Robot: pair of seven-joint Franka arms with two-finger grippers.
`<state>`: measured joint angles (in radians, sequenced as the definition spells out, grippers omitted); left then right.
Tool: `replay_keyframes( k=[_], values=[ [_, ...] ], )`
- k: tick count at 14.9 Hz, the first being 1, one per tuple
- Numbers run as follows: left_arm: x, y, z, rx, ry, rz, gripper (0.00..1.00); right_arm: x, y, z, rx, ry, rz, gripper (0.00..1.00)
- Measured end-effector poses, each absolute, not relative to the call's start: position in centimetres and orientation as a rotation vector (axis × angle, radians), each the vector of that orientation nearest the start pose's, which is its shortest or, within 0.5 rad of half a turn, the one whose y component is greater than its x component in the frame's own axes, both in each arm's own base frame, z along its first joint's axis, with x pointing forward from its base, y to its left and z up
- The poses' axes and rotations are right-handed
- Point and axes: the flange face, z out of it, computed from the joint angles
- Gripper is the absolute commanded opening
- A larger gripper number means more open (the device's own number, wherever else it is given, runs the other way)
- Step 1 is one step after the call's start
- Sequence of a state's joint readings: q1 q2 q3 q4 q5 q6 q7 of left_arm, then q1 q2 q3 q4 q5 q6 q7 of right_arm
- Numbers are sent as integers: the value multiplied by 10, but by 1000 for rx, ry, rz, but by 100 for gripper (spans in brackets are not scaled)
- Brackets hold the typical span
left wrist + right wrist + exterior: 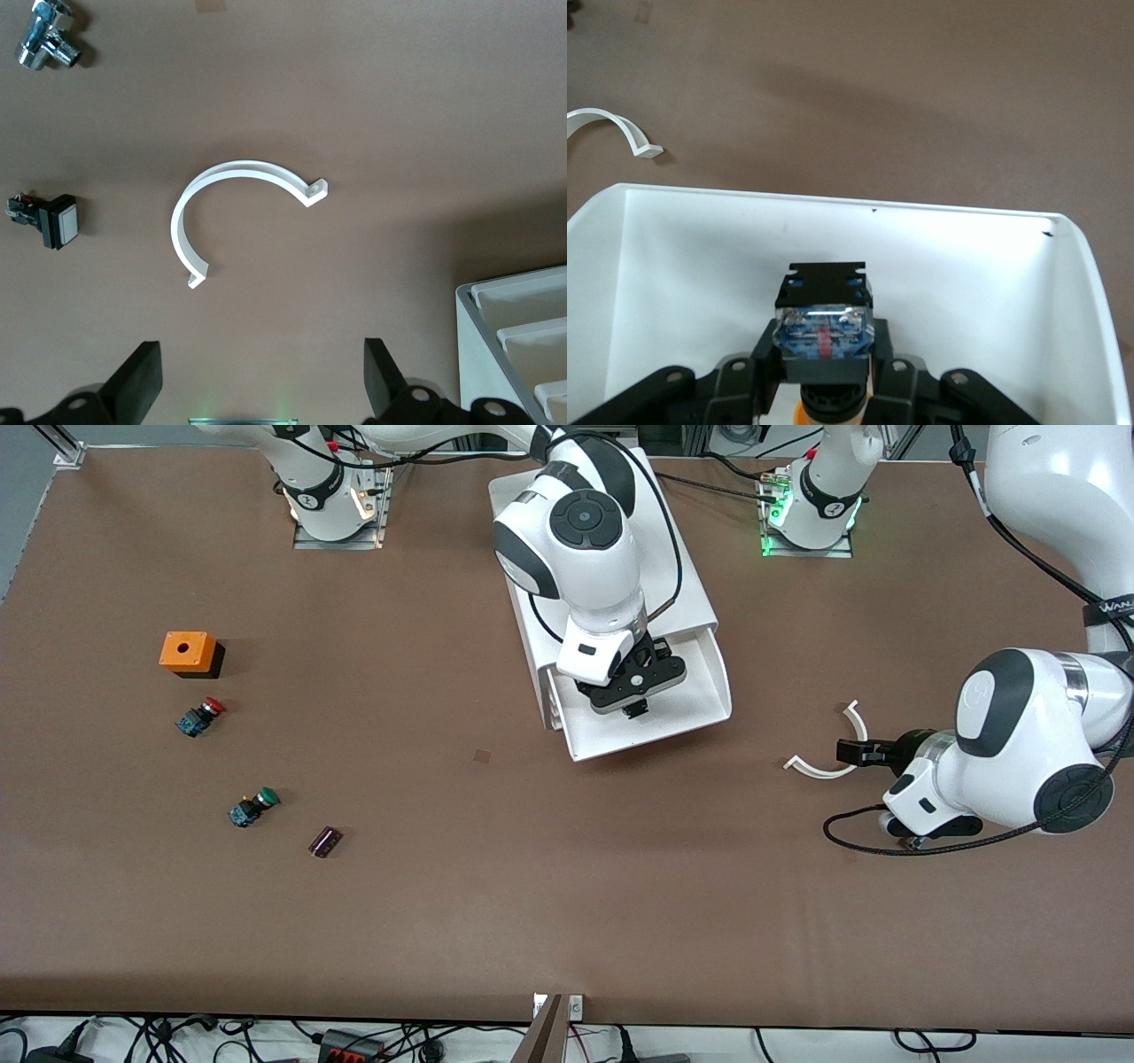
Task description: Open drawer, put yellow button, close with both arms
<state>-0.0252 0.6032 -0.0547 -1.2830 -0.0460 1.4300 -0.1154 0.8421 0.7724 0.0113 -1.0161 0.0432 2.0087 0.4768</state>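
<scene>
The white cabinet (602,540) stands mid-table with its uppermost drawer (700,700) pulled open toward the front camera. My right gripper (636,708) hangs over the open drawer, shut on the yellow button (824,328). Its black body and clear blue block point down into the white tray (673,266), and the orange cap peeks out between the fingers (749,376). In the front view the button is mostly hidden under the hand. My left gripper (855,753) is open and empty, well above the table toward the left arm's end, beside the cabinet (523,345).
A white curved clip (828,760) lies on the table by my left gripper (257,390). Toward the right arm's end lie an orange box (188,653), a red-capped button (202,716), a green-capped button (253,806) and a small dark part (325,841).
</scene>
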Motion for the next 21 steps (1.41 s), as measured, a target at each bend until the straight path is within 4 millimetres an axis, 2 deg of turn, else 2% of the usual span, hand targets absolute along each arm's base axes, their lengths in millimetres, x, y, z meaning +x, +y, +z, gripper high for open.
replay_keyframes(
  k=[5,6,7,8,12,16,19,21],
  values=[
    [668,-54,372,-3091,-59,724,100,511,593,407,-2905,-515,-180,4],
    [668,-55,372,-3090,-56,723,100,510,593,407,-2902,-501,-175,17],
    [668,-56,372,-3090,-54,723,100,510,593,407,-2902,-491,-172,53],
    [668,-57,372,-3091,-53,721,100,510,594,407,-2902,-484,-171,100],
    [668,-57,372,-3092,-53,718,100,509,594,408,-2902,-459,-173,100],
    [668,-60,373,-3094,-45,713,100,510,595,411,-2904,-363,-175,100],
    [677,-78,379,-3123,-60,590,100,517,591,428,-2890,-330,-215,100],
    [681,-99,385,-3133,-104,504,100,533,575,440,-2910,-291,-238,100]
  ],
)
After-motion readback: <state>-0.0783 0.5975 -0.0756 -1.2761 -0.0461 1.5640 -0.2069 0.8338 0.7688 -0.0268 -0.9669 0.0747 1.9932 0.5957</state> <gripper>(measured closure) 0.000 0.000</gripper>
